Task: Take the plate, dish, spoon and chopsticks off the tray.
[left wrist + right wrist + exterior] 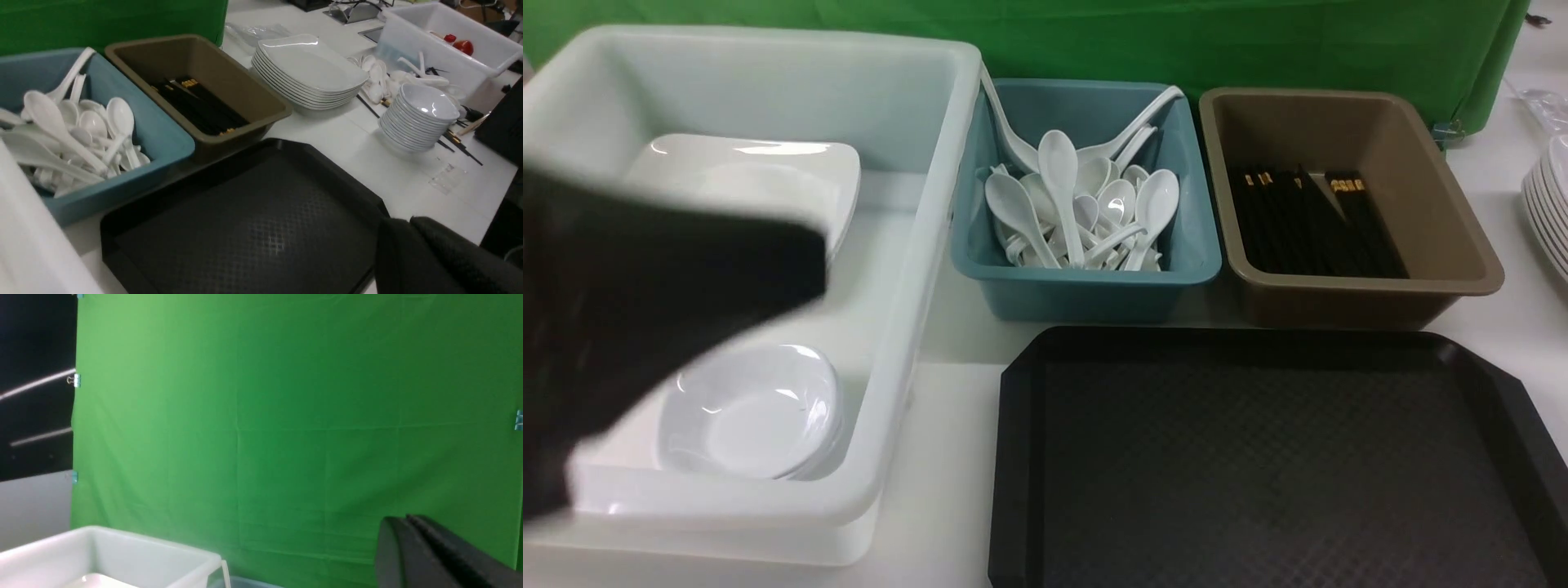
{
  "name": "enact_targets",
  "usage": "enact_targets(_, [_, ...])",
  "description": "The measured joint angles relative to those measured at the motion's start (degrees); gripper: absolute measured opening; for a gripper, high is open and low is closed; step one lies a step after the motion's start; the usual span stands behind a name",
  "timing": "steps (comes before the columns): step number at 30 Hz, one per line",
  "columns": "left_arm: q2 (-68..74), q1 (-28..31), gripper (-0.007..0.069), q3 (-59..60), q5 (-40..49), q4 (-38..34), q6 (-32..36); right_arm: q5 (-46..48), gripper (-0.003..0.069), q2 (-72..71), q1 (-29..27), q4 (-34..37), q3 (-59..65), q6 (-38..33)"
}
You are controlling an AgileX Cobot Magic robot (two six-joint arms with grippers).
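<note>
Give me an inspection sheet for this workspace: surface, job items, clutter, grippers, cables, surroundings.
Surface: white table, bare between the bins.
Job's things: tray has nothing on it; a square plate and a small dish lie in the white tub; spoons fill the teal bin; chopsticks lie in the brown bin.
Clutter: stacked plates, stacked bowls, loose spoons and chopsticks on the table beyond the tray.
Grippers: left gripper and right gripper both look shut, holding nothing; the left arm is blurred over the tub.
Cables: some at the far edge of the table.
Surroundings: green backdrop behind the bins.
</note>
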Motion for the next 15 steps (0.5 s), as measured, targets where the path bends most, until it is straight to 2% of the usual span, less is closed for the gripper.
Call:
enact_targets(6, [-19.10, -0.05, 0.0000, 19.28, -9.04, 4.41, -11.04, 0.00, 0.0022, -1.24, 0.00, -0.06, 1.13, -0.05])
enact_targets(10, [-24.98, -0.05, 0.0003, 25.10, -16.36, 4.98, -12.82, 0.00, 0.0033, -1.24, 0.00, -0.06, 1.13, 0.05])
enact_targets(15, [-26.40, -0.05, 0.0010, 25.90, -19.74, 5.05, -12.96, 0.00, 0.0055, -1.29, 0.00, -0.06, 1.13, 0.15])
